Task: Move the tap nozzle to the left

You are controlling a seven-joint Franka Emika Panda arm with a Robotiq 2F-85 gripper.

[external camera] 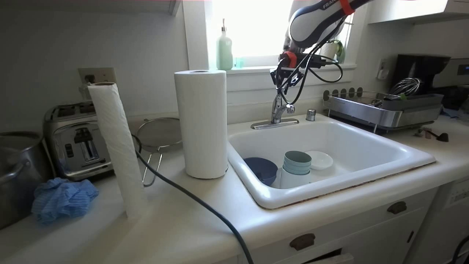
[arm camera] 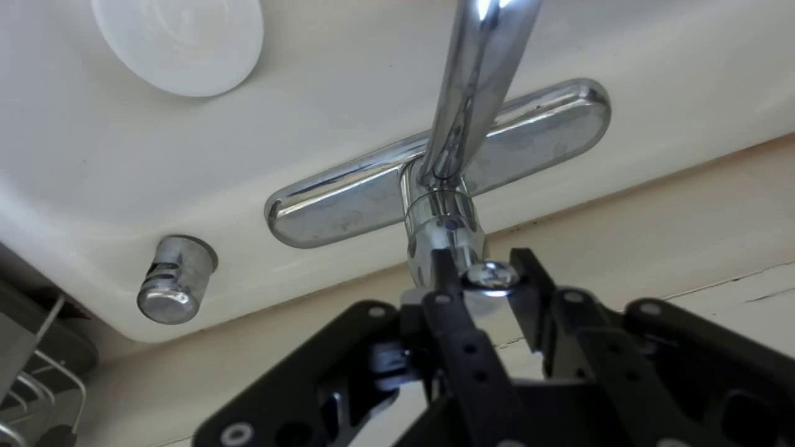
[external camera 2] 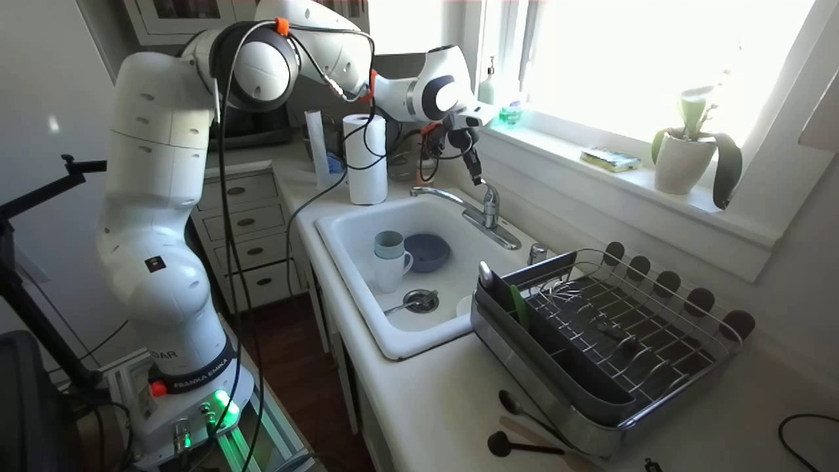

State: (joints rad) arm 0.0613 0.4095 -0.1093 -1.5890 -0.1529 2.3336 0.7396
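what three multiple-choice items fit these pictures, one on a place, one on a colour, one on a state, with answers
1. Where does the tall green pump bottle stand?
A) in the dish rack
B) on the windowsill
C) beside the toaster

2. What colour is the bowl beside the handled mug?
A) yellow
B) red
C) blue

3. In what state is the end effector?
A) fingers apart, the faucet lever tip between them
B) fingers pressed together, nothing between
C) out of every view

1: B, as an exterior view shows its base there.
2: C, its blue inside shows in an exterior view.
3: A, the wrist view shows that gap, though whether they grip cannot be told.
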